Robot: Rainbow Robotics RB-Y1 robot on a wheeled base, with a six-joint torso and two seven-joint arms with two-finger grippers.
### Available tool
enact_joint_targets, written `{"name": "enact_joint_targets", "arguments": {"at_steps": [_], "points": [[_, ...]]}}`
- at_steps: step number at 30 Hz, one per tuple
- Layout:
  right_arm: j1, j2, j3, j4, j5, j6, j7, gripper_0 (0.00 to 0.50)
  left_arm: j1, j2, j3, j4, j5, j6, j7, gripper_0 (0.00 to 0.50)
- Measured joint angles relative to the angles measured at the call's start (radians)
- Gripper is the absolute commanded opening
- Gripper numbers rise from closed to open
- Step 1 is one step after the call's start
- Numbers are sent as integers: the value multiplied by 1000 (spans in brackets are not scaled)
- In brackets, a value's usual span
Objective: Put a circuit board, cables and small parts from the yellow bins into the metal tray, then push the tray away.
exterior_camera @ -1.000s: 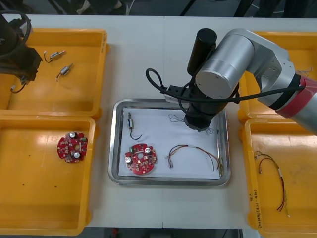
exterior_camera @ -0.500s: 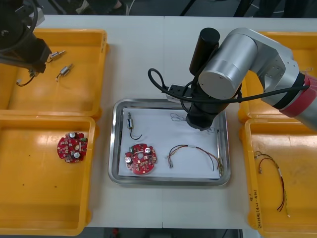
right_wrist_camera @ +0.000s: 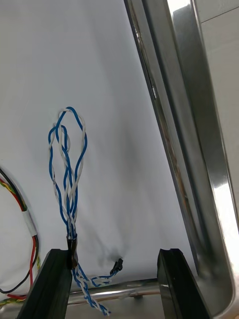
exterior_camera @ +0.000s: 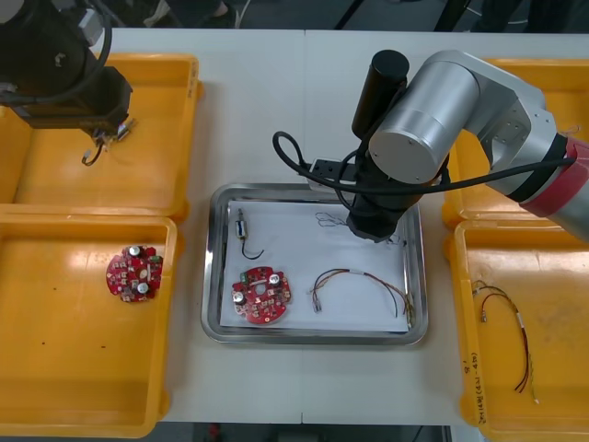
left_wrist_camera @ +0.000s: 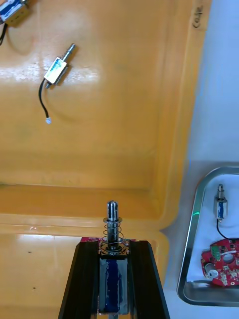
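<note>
The left gripper hangs over the far yellow plastic bin on the robot's left. Its black fingers are clamped narrowly on a small metal part with a blue body. This part's long axis runs in line with the fingers, and its spring and rounded pin point out past the fingertips. On that bin's floor a second small metal part lies on a slant, with a thin black wire trailing from one end.

The right gripper sits low over the far right part of the shiny rectangular metal tray, its fingers spread wide and closed on nothing. The twisted blue and white cable lies on the tray's white lining just beside one finger. Its long axis runs away from the fingertips, with the looped end farthest from them and the loose ends near them.

Also in the tray are a round red circuit board at the near left, a bowed red and yellow cable to its right, and a small metal part with a hooked black wire, lying lengthwise toward the far rim. Another red circuit board lies in the near left bin.
</note>
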Motion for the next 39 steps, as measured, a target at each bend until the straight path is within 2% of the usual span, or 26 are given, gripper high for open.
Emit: {"name": "enact_joint_targets", "arguments": {"at_steps": [13, 39], "points": [[-1, 0, 18, 0, 26, -26, 46, 500, -23, -59, -63, -30, 0, 0, 0, 1], [-2, -1, 24, -9, 37, -27, 133, 500, -23, -62, -70, -35, 0, 0, 0, 0]]}}
